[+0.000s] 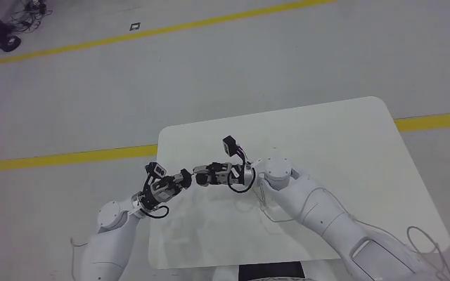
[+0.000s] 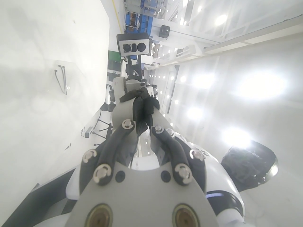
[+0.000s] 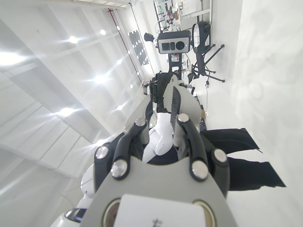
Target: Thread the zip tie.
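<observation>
Left hand [image 2: 142, 107] is pinched narrow on zip tie [image 2: 139, 131], held above counter [image 1: 337, 140] tip to tip with right hand [image 3: 163, 93], likely for threading. Right hand's grip: cannot tell. Spare ties [image 2: 62, 79] lie on counter, off to right hand's side.

White arms [image 1: 320, 207], grey left hand [image 2: 143, 106] (silver screws [image 2: 102, 173])

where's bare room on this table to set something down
The table looks bare at its far right, beyond the right arm, and along its far edge. Crowded where left gripper and right gripper meet; spare zip ties lie on it, spot unclear.
</observation>
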Controlling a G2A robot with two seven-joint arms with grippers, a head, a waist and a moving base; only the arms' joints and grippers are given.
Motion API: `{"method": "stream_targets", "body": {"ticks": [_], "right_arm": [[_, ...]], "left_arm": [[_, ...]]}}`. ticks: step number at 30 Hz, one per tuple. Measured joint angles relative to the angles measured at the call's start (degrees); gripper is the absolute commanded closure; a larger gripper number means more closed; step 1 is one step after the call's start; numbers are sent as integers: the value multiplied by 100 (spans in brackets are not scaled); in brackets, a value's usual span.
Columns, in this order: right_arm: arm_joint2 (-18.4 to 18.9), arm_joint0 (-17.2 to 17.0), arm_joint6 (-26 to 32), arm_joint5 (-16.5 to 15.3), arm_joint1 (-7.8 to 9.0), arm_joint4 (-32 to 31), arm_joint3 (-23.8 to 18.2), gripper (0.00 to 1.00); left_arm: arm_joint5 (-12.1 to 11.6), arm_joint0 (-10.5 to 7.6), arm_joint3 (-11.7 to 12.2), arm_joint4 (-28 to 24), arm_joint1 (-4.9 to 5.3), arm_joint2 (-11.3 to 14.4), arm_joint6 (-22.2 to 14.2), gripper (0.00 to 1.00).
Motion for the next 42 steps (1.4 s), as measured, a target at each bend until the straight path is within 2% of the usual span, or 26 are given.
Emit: {"method": "stream_targets", "body": {"ticks": [7,11,14,16,26,29,30,32,35,39,42], "right_arm": [[227,-84,-113,3,112,-154,-95,0],[383,-160,-426,89,208,-504,-244,0],[452,-270,-522,197,264,-659,-448,0],[464,-288,-511,208,271,-652,-476,0],[462,-283,-510,205,269,-649,-468,0],[462,-283,-510,205,269,-649,-468,0],[462,-283,-510,205,269,-649,-468,0],[462,-283,-510,205,269,-649,-468,0],[462,-283,-510,205,269,-649,-468,0],[462,-283,-510,205,269,-649,-468,0],[462,-283,-510,205,269,-649,-468,0]], "left_arm": [[-116,42,-2,-16,19,-65,-66,100],[-250,85,9,-36,33,-144,-105,100],[-293,115,-92,-144,36,-176,-183,100],[-318,116,-208,-203,35,-178,-240,100],[-343,108,-208,-179,33,-188,-216,100],[-803,128,-286,44,15,-260,50,100],[-872,132,-368,72,0,-372,46,100],[-822,148,-494,168,-43,-609,-50,100],[-798,171,-665,374,-177,-1058,-278,100],[-802,104,-780,851,-456,-1629,-608,100],[-802,39,-712,1008,-665,-1891,-847,100]]}}
